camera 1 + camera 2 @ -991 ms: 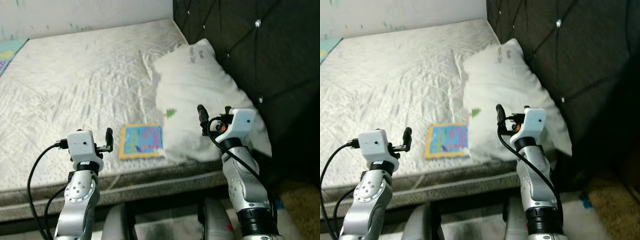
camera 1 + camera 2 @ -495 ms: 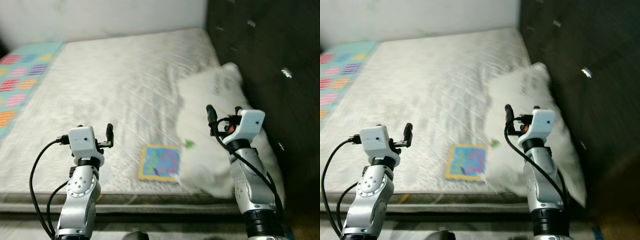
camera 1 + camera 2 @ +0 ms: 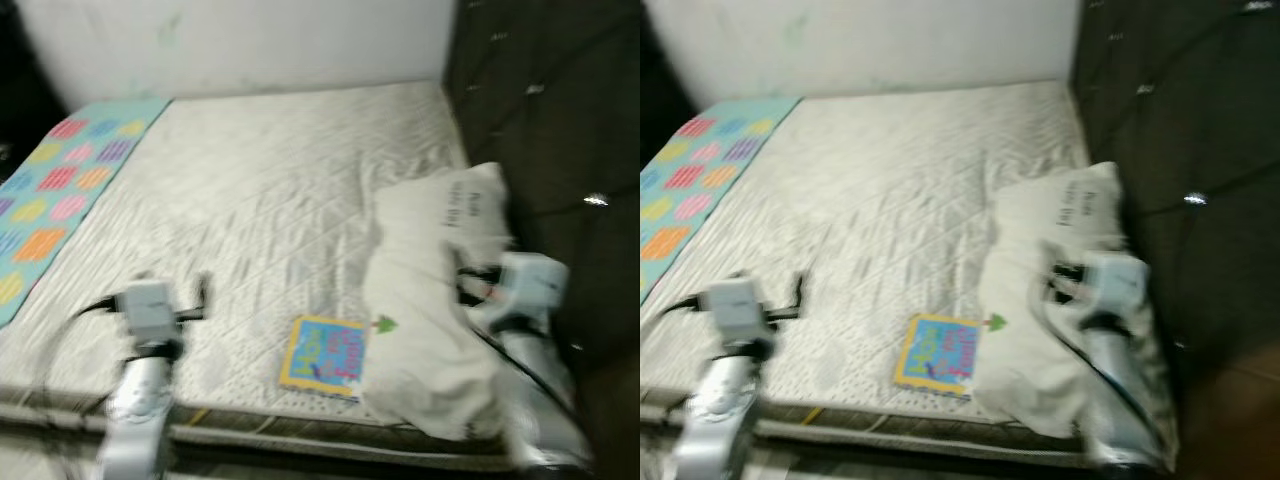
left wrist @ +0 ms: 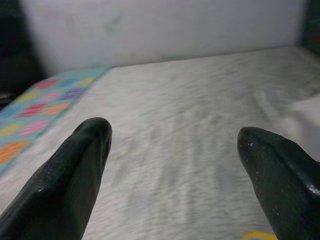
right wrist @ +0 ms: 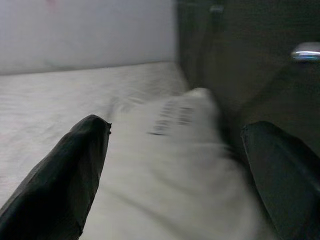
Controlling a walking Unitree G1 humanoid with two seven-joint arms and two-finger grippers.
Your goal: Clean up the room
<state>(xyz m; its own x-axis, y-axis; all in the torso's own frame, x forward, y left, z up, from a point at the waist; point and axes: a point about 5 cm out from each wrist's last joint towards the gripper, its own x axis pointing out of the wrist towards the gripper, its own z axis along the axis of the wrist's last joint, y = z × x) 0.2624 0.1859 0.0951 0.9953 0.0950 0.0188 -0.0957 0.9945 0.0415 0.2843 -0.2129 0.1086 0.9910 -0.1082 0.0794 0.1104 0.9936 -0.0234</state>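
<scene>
A colourful children's book [image 3: 325, 355] lies flat near the front edge of the white quilted mattress [image 3: 260, 180]. A white pillow [image 3: 430, 300] lies just right of the book, against the dark headboard. My left gripper [image 3: 200, 292] is raised over the mattress's front left part, open and empty, with both black fingers [image 4: 75, 170] spread apart. Over the pillow my right gripper [image 3: 462, 272] is also open and empty, its fingers [image 5: 70, 170] pointing at the pillow [image 5: 170, 150]. Both arms look blurred.
A dark tufted headboard [image 3: 560, 120] stands along the bed's right side. A white wall [image 3: 250, 40] closes off the far side. A turquoise cover with coloured patches [image 3: 60, 190] lies on the bed's left part.
The whole picture has shifted and blurred, so the camera has moved; more of the bed's left side and the patterned cover have come into sight. Both grippers remain open and empty.
</scene>
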